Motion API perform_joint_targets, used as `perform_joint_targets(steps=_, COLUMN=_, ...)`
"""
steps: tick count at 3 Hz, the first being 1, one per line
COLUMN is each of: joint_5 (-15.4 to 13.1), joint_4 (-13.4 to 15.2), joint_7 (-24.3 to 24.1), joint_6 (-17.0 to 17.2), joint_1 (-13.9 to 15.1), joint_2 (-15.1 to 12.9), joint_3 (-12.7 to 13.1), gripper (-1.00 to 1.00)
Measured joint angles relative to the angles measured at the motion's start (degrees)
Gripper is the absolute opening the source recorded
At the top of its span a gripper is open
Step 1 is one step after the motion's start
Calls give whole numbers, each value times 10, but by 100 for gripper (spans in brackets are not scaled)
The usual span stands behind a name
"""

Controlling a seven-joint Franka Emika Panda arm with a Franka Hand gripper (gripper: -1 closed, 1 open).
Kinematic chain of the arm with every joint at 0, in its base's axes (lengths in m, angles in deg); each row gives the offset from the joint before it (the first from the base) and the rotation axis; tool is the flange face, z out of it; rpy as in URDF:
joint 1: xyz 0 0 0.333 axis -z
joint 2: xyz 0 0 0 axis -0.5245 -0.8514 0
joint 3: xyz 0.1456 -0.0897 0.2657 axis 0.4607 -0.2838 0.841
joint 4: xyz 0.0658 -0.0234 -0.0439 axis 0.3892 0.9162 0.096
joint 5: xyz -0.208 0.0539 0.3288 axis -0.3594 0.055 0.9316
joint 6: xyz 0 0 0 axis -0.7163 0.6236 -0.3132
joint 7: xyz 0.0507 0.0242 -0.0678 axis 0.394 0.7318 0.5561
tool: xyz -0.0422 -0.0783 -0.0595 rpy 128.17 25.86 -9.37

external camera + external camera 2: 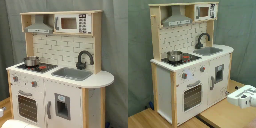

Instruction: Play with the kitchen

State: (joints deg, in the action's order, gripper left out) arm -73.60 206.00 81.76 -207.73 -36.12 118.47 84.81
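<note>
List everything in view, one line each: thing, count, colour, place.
kitchen: 1, white and light wood, centre in both exterior views
hood: 1, grey, top shelf
microwave: 1, white, top shelf beside hood
pot: 1, silver, on stovetop
stovetop: 1, black with red rings, on counter
sink: 1, grey, in counter
faucet: 1, black, behind sink
oven door: 1, white, windowed, under stovetop
floor: 1, wood
gripper: 1, white, the second exterior view's lower right
</note>
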Motion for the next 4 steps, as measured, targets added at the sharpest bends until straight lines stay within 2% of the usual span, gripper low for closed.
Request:
perform_joint_targets(steps=1, joint_5=0, joint_4=-14, joint_7=-52, joint_6=18, joint_1=-4, joint_2=0, joint_3=18, gripper=100)
perform_joint_targets(steps=2, joint_5=0, joint_4=-14, joint_7=-116, joint_6=29, joint_1=-8, joint_2=0, joint_3=21, gripper=100)
perform_joint_targets(steps=4, joint_5=0, joint_4=-13, joint_7=-242, joint_6=29, joint_1=-1, joint_2=0, joint_3=44, gripper=100)
